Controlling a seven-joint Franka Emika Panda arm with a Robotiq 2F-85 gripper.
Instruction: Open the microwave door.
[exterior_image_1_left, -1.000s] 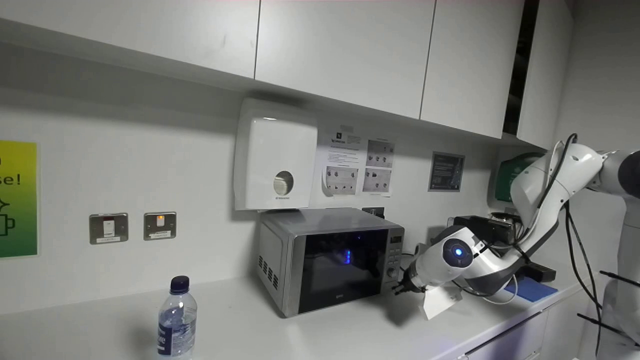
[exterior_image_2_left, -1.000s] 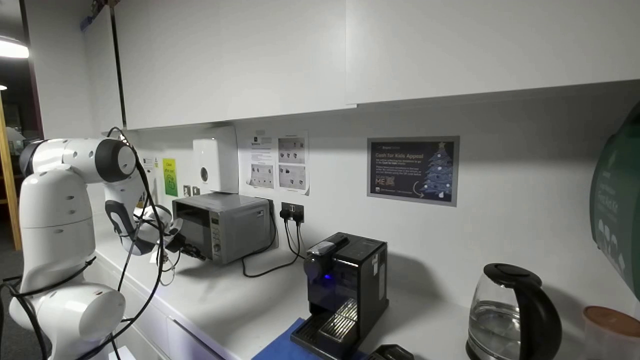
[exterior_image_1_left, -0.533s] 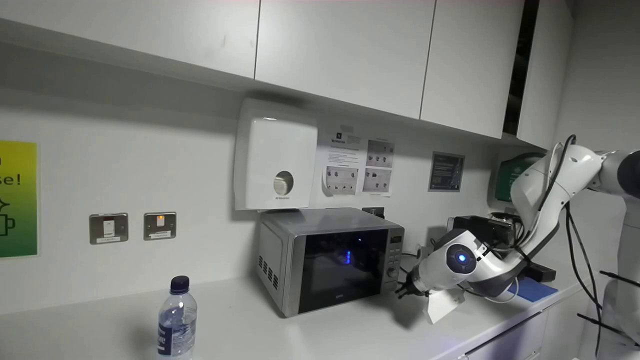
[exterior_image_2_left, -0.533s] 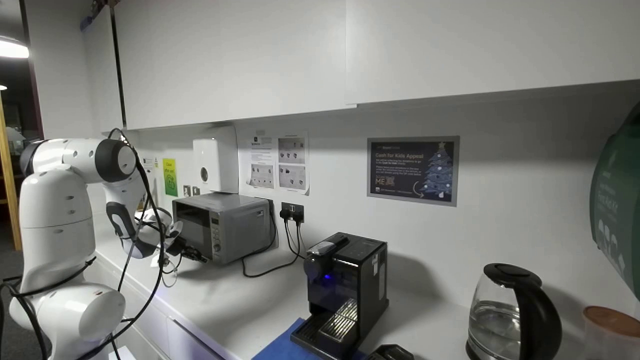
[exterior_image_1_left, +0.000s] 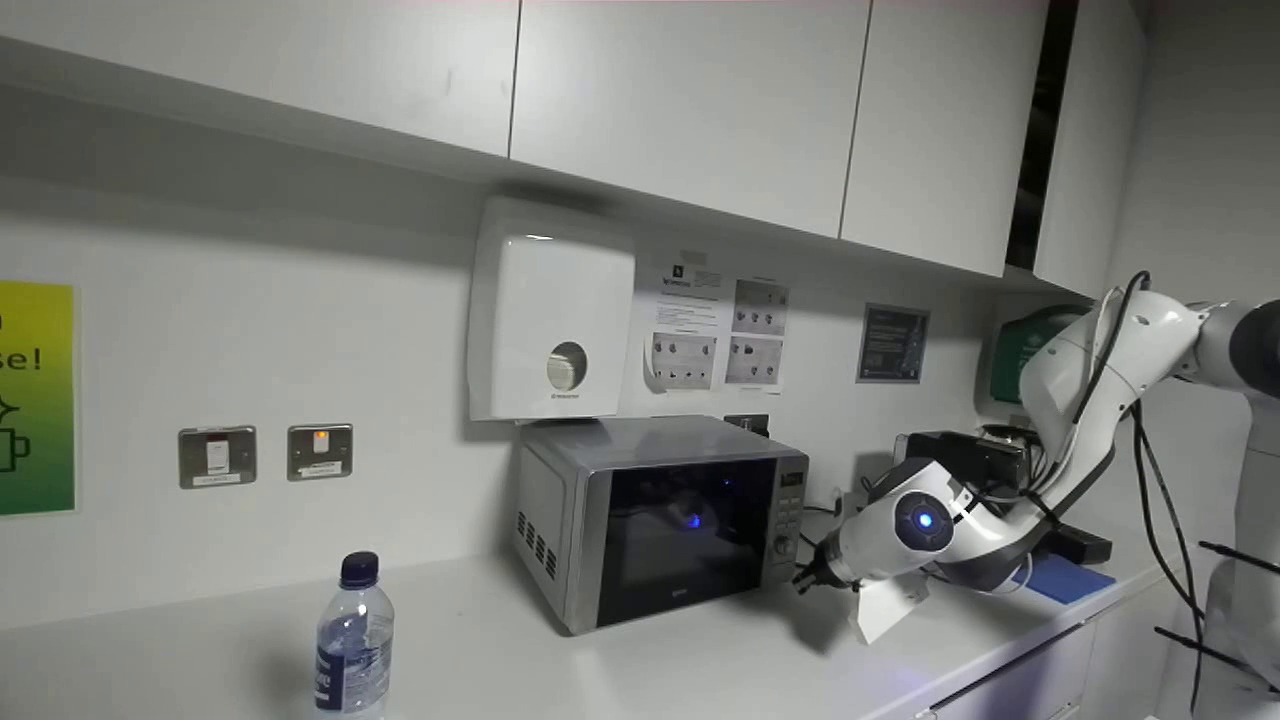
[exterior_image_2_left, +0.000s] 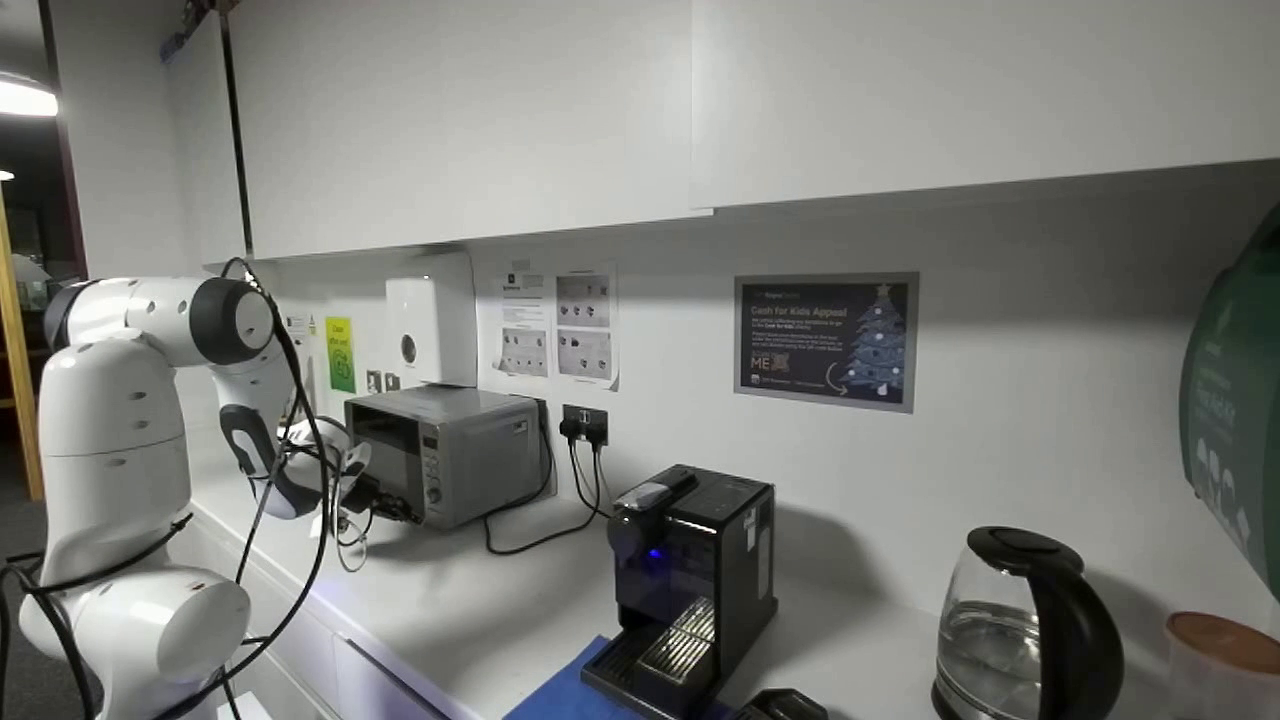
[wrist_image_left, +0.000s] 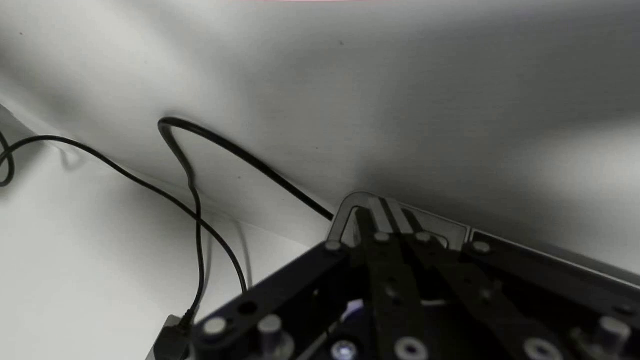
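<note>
claw (exterior_image_1_left: 803, 580) hangs clenched, the microwave door (exterior_image_1_left: 684, 540) nearby, left of it in an exterior view.

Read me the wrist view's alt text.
The gripper, jaws together, partly hides a corner of the silver microwave; contact is unclear. The picture looks upside down: worktop above, two black cables crossing, one running to a plug at lower left.

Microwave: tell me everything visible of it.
The microwave is boxy, silver-grey and metal-looking, upright on the white counter in front of the wall. Its dark glossy door looks shut. In an exterior view, a small display, buttons and a round knob sit right of the door; slotted vents mark the left side. The pincer is close to its lower front corner; contact isn't clear.
</note>
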